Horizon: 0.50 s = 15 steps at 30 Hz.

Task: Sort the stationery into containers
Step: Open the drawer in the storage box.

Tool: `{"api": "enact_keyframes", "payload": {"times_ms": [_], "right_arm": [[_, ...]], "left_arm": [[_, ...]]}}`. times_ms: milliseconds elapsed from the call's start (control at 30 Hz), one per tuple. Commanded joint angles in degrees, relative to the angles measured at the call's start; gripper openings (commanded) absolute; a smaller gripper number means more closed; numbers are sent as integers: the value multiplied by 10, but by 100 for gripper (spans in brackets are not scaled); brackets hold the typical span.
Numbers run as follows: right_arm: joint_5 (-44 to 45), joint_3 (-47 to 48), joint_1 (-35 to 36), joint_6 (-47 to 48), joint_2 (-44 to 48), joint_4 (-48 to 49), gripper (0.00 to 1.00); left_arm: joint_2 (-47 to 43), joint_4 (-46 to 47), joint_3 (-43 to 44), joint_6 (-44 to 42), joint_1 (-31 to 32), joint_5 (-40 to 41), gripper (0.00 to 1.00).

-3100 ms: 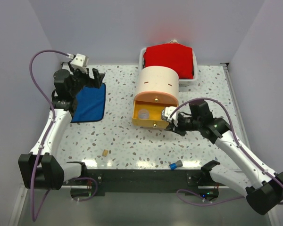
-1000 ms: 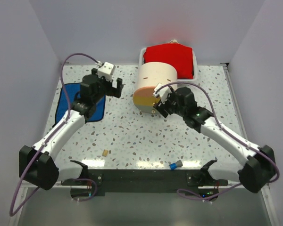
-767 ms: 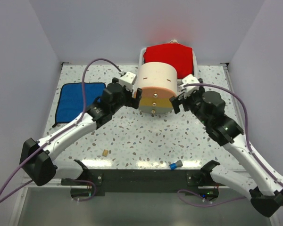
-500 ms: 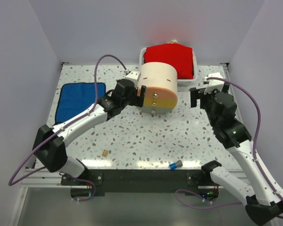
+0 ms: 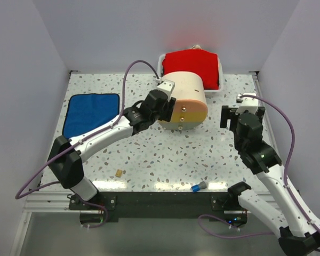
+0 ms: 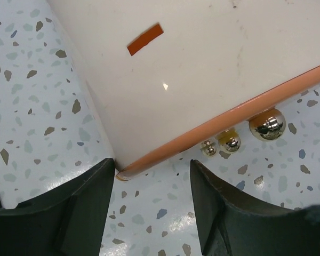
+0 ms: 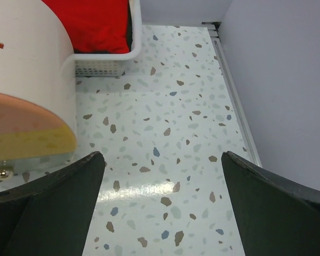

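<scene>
Two loose pieces lie near the table's front edge; drawers (image 5: 189,114) shut.
Tan eraser (image 5: 119,173) and blue-grey cap piece (image 5: 198,186) look light, rigid, small: pinch across short sides. Left gripper (image 6: 152,176) gapes around the cream unit (image 5: 184,88) corner; right gripper (image 7: 162,156) spread wide, empty.

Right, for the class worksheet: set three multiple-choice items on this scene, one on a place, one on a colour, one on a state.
1. Where on the table does the blue cloth lie? A far right corner; B left side; C near edge, centre.
2. What colour is the fabric in the white tray? A red; B green; C yellow.
3. The right gripper is: A shut on a pen; B shut on an eraser; C open, holding nothing.
Answers: B, it lies flat at the left; A, red fills the tray; C, its fingers stand wide apart.
</scene>
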State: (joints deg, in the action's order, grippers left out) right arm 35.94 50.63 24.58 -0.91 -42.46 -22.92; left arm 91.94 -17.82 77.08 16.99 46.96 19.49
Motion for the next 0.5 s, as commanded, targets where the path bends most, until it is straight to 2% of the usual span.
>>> {"api": "enact_keyframes", "payload": {"times_ms": [0,67,167,233,300,333,367,467], "right_arm": [[25,22,-1,-9,-12,0,95],[27,29,-1,-5,-17,-8,95],[8,14,-1,6,3,10,95],[-9,-2,-1,20,11,16,95],[-18,6,-1,-14,11,-2,95],[-14,9,-1,-27,7,-21,95],[-8,11,-1,-47,-1,-28,95],[9,14,-1,-65,-14,-39,94]], "left_arm": [[-14,-14,-1,44,8,-35,62],[-29,-34,-10,46,8,-21,65],[-36,-71,-7,5,7,-1,80],[-38,-107,3,-47,2,-11,81],[-50,-111,8,-67,1,-44,80],[-46,-165,27,-51,1,-51,80],[-46,-174,46,-44,2,-72,80],[-34,-151,80,-22,24,-75,72]]}}
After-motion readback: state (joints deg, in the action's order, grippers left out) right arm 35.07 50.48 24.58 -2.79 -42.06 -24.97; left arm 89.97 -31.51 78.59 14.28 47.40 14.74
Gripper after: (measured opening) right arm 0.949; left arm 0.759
